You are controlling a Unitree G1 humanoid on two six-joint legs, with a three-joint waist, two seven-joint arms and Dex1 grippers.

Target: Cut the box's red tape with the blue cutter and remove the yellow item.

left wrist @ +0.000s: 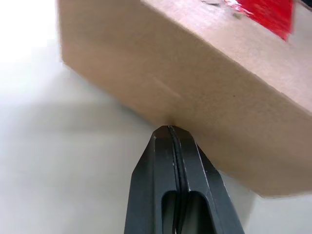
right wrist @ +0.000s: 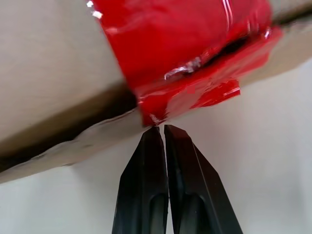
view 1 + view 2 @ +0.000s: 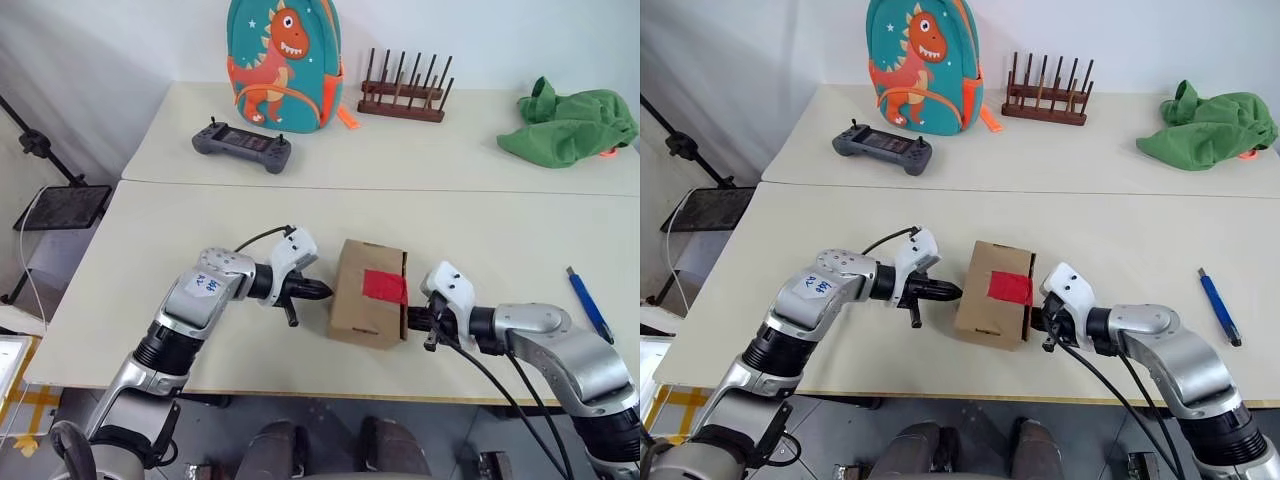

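Bracing the small brown cardboard box (image 3: pixel 368 292) between two closed black-fingered grippers, with the cutter untouched.

Pressing closed left fingertips (image 1: pixel 170 130) against the box's left side wall; setting the right gripper (image 2: pixel 162 127), fingers together with a hairline gap and empty, at the box's right edge, tips touching the lower fringe of the short bright red tape patch (image 2: pixel 180 53) folded over the flap seam. Lying on the cream table (image 3: pixel 200 215), close beside the right arm: the slim dark blue pen-shaped cutter (image 3: pixel 589 304), long axis running away from the robot, slightly angled; right gripper nearer, reach outward to the right judged necessary. Hidden inside the sealed box: the yellow item. Left gripper (image 3: pixel 322 291) positioned opposite, judged suited to steadying.
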